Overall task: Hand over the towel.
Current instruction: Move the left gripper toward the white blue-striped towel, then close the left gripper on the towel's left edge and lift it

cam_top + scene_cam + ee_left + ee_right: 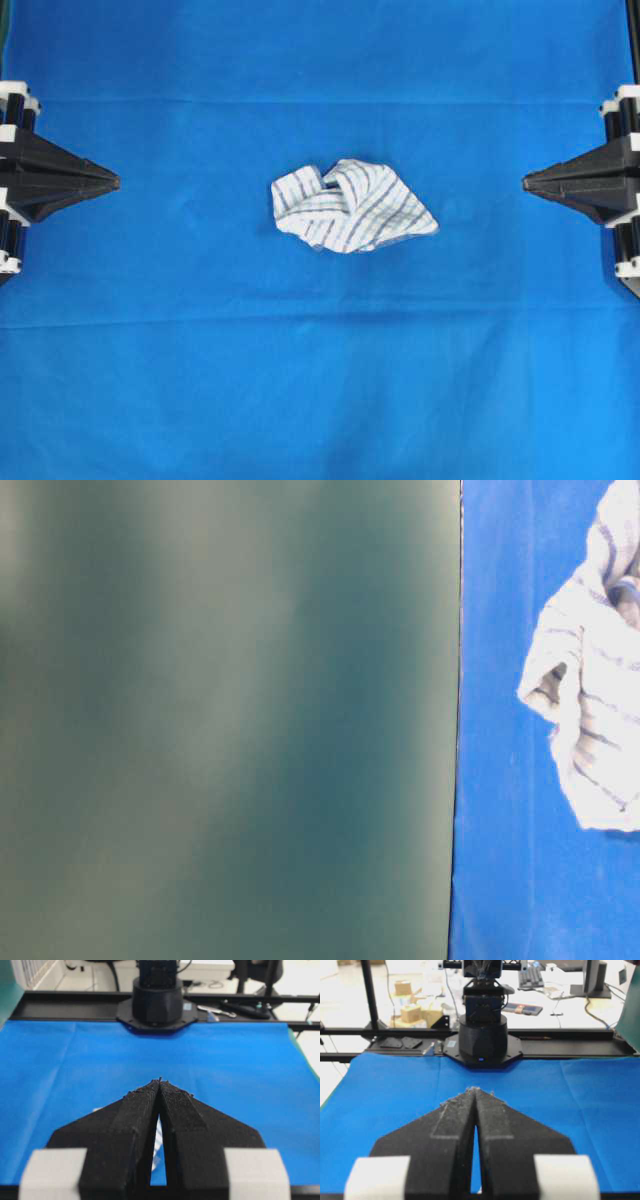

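Striped towel (352,205) lies crumpled mid-table (on blue cloth (320,380)); left gripper (115,183) and right gripper (526,182) well apart, jaws pressed together.

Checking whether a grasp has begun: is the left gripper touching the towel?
Apart. The overhead exterior view shows the left gripper, tips closed, at the left edge, with bare blue cloth between it and the towel.

left hand (112,183): closed, empty, at left edge | right hand (528,182): closed, empty, at right edge
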You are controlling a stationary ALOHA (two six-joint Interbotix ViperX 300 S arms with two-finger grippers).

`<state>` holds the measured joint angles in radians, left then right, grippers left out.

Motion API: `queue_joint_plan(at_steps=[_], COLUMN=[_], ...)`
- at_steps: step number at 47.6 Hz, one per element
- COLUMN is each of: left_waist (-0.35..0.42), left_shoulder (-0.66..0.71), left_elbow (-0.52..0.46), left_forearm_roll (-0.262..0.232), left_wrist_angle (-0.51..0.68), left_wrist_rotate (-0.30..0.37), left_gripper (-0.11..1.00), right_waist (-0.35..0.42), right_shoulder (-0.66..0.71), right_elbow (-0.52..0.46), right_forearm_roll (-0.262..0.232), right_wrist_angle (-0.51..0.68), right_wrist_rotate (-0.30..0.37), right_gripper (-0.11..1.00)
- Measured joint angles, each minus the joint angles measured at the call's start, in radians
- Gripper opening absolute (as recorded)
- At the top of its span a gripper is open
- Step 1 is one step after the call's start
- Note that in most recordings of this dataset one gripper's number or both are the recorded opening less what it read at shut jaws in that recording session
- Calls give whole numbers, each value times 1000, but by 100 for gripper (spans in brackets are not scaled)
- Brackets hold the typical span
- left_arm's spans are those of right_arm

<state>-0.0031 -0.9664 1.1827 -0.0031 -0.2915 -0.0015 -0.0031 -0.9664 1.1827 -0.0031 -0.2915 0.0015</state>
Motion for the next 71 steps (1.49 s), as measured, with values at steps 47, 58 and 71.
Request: queue_joint_plan(at_steps=[47, 58, 71], left_waist=[89, 126, 129], left_shoulder=[773, 1052, 1258], left_elbow=[-385, -497, -601], left_forearm_roll=[-15, -15, -17], left_wrist_angle=[127, 184, 184], left_wrist_rotate=[25, 25, 25], left_gripper=[93, 94, 94], right_waist=[-3, -3, -3], right_shoulder=[21, 52, 78], right_elbow=[-8, -8, -8], right_forearm_roll=[0, 0, 0], right_wrist_angle=[29, 29, 31], right_wrist_rotate=[3, 6, 6], right_gripper=[0, 0, 0])
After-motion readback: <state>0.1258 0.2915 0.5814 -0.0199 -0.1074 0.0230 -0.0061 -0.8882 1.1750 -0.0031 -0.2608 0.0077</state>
